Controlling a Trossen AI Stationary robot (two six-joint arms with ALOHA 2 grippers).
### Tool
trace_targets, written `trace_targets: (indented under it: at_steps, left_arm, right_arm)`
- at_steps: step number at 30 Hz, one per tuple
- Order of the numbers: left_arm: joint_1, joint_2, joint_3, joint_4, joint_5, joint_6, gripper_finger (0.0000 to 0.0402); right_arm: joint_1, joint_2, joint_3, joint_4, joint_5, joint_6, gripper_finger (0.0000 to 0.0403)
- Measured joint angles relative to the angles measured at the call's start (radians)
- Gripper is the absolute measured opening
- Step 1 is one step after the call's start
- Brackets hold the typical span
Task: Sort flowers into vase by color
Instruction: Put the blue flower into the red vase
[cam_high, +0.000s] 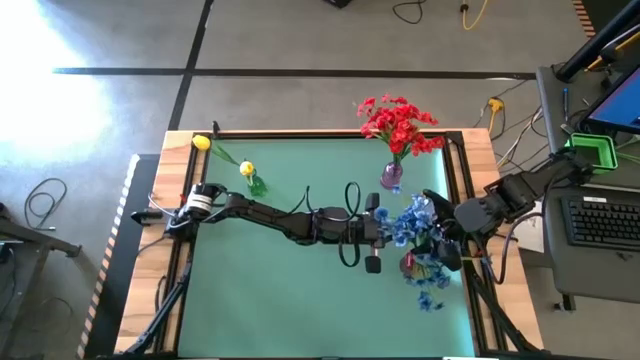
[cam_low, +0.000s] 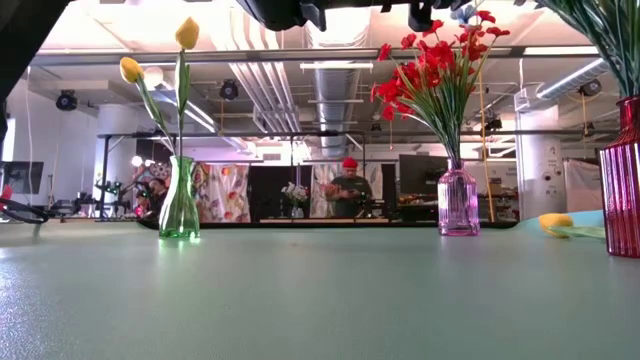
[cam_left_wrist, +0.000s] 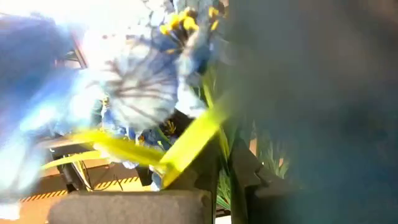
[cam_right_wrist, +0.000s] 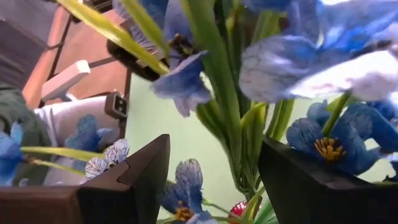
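From above I see my left gripper (cam_high: 385, 228) shut beside the small blue blossoms (cam_high: 412, 222), holding nothing I can make out, while my right gripper (cam_high: 440, 245) stands partly open around their green stems (cam_right_wrist: 217, 93). The low view shows the dark red ribbed vase (cam_low: 622, 178), the yellow tulips in the green glass vase (cam_low: 179, 200), red blooms in the pink vase (cam_low: 458, 202), the green mat (cam_low: 320, 300), and a person (cam_low: 347, 190) beyond.

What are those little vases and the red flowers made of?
The green vase and pink vase look like tinted glass: light passes through and they glint. The red flowers seem artificial, probably fabric or plastic, going by their stiff, uniform petals.
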Motion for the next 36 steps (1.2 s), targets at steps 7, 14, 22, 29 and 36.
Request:
trace_targets:
  at_steps: [7, 14, 22, 29, 36]
  left_arm:
    - [-0.002, 0.0, 0.0, -0.008, 0.007, 0.0, 0.0]
    - [-0.002, 0.0, 0.0, -0.019, 0.008, 0.0, 0.0]
    - [-0.003, 0.001, 0.0, -0.027, 0.008, 0.0, 0.0]
    - [0.0, 0.001, 0.0, -0.026, 0.0, 0.0, 0.0]
    - [-0.001, 0.001, 0.0, -0.025, 0.001, 0.0, 0.0]
  right_arm:
    - [0.0, 0.029, 0.0, -0.002, -0.034, -0.07, 0.0226]
    - [-0.001, 0.047, 0.0, -0.002, -0.034, -0.043, 0.0226]
    - [-0.001, 0.046, 0.0, -0.023, -0.068, -0.009, 0.0234]
    - [0.0, 0.046, 0.0, -0.038, -0.018, -0.035, 0.0288]
    - [0.0, 0.046, 0.051, -0.046, -0.014, -0.034, 0.0314]
